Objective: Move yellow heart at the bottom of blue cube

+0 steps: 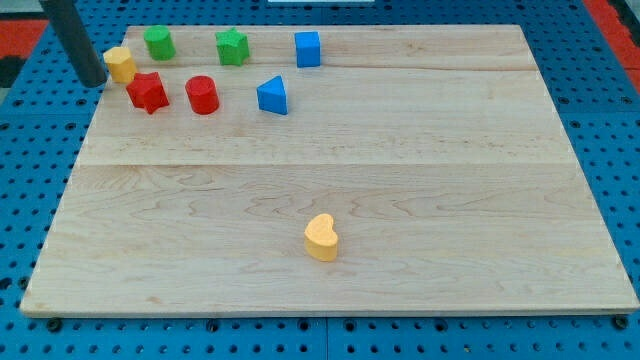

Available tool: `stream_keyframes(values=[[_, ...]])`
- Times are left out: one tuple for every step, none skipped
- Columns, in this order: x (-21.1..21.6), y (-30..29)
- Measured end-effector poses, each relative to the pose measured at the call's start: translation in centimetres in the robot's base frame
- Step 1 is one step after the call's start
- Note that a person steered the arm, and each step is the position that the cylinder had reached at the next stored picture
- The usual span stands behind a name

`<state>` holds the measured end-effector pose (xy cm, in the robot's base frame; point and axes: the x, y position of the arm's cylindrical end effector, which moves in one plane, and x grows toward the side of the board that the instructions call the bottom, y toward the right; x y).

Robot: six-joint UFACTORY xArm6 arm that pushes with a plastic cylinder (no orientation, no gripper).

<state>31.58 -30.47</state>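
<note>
Camera view: my tip (93,82), bare rod, no jaws, holds nothing, moving at board's top-left beside yellow block (120,63). Yellow heart-shaped block (321,237) far off toward view's bottom-right, untouched. Blue cube block (307,48) well right of tip; heart sits below it already, though far apart.

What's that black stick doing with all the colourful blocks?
It is my tip, the end of a robot arm's rod, and it pushes blocks around the wooden board. Right now it is moving at the view's top left, beside a yellow block. The job is to slide the yellow heart to just below the blue cube. The heart lies far away near the view's bottom, untouched.
</note>
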Motion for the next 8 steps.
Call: stream_keyframes(values=[[7.2, 2.7], [15.0, 13.0], [21.2, 25.1], [22.3, 25.8], [24.1, 26.4], [25.2, 28.3], [22.0, 32.2], [19.0, 35.4]])
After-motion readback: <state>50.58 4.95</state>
